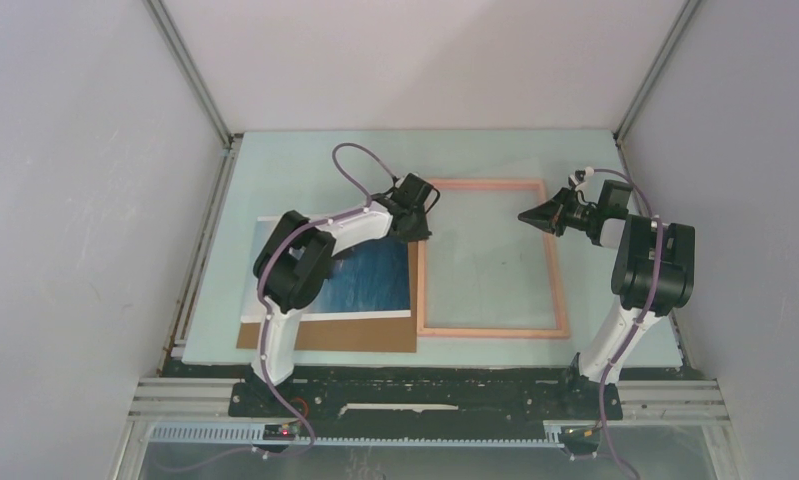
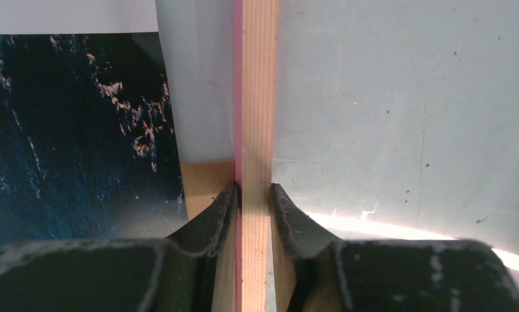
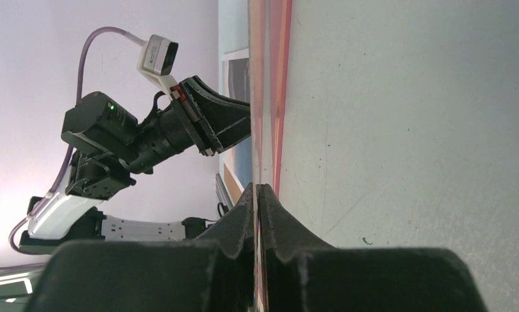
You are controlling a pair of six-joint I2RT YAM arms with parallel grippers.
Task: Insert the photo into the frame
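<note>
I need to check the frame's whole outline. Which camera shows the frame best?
Top external: all four sides of the frame show, bar bits under the arms. The left wrist shows only one wooden side between its jaws; the right wrist sees it edge-on.

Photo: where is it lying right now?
In the top view the photo lies face up on the table's left side, on the cardboard, just left of the frame and partly hidden by the left arm.
</note>
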